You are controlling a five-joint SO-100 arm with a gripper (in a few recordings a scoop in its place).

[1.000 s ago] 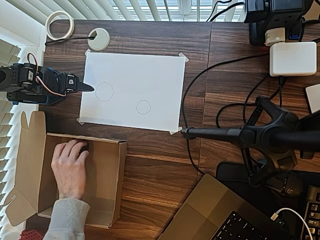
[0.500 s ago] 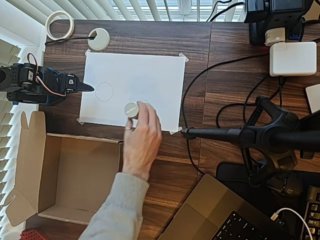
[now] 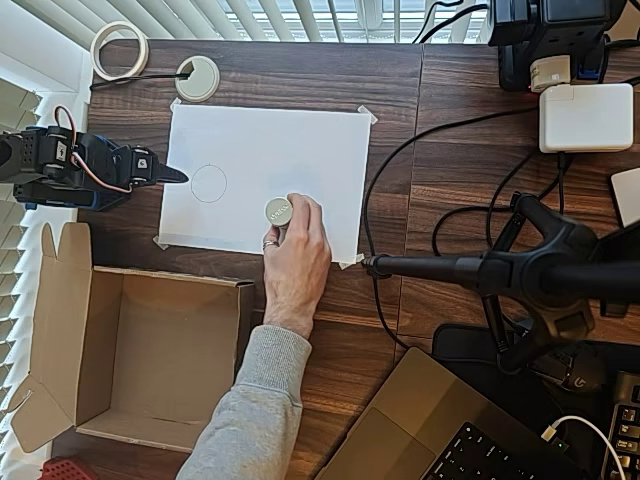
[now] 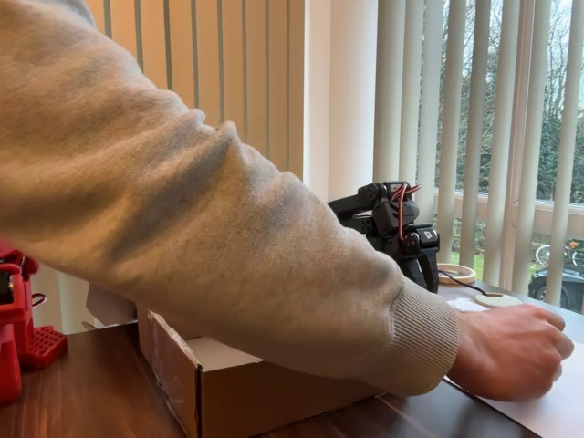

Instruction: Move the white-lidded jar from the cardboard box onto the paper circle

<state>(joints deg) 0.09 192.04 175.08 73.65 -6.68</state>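
From the overhead view, a person's hand [image 3: 297, 250] has the white-lidded jar [image 3: 279, 212] pinched at the fingertips, over the taped white sheet [image 3: 300, 150] about where the smaller pencil circle should be — the hand covers that outline, so I can't confirm centring. The larger drawn circle [image 3: 209, 183] sits bare to the picture's left. The cardboard box [image 3: 140, 360] is empty, flaps open, near the lower left.

My gripper [image 3: 168, 174] is parked at the sheet's left edge, well apart from the jar, its fingers drawn together to a point and holding nothing. In the fixed view the arm [image 4: 392, 224] stands folded behind the grey sleeve [image 4: 182, 237].

Judgement — the placing is in the person's hand, not mine. Best practice: keep the arm still until that hand clears, then check the jar sits inside the small ring before doing anything. Risk: reaching in early and striking the wrist.
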